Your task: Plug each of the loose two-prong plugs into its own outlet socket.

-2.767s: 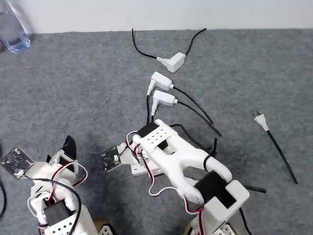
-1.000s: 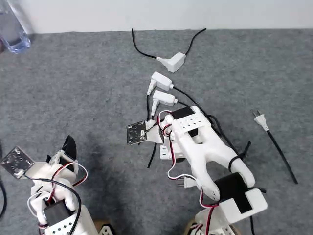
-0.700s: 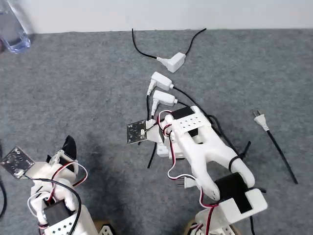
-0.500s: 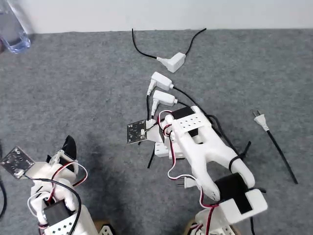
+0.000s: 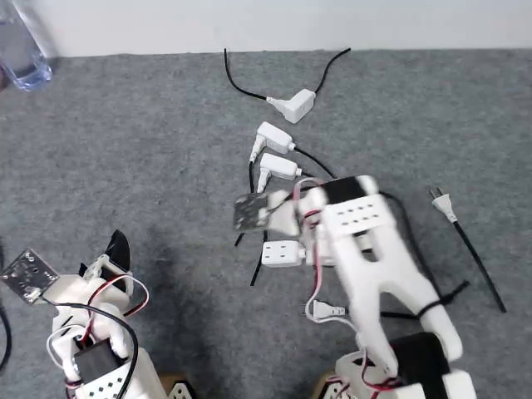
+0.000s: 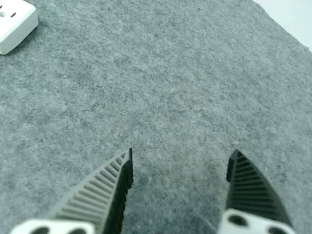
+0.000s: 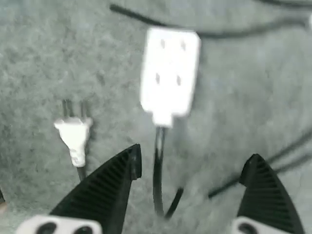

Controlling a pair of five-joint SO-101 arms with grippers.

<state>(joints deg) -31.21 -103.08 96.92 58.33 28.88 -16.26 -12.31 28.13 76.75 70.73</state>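
1. High: R arm [image 5: 366, 249] over mid mat [image 5: 150, 166], its pincer hidden beneath. Socket [image 5: 281, 253] lies flat just beside arm.
2. L wrist: L pincer [image 6: 183, 154] tips wide apart, empty, above bare mat. A socket corner is cut off at frame edge.
3. R wrist: R pincer [image 7: 195, 153] wide apart, holds nothing. Past its tips are the socket and a white plug [image 7: 73, 134], lying side by side and not touching.
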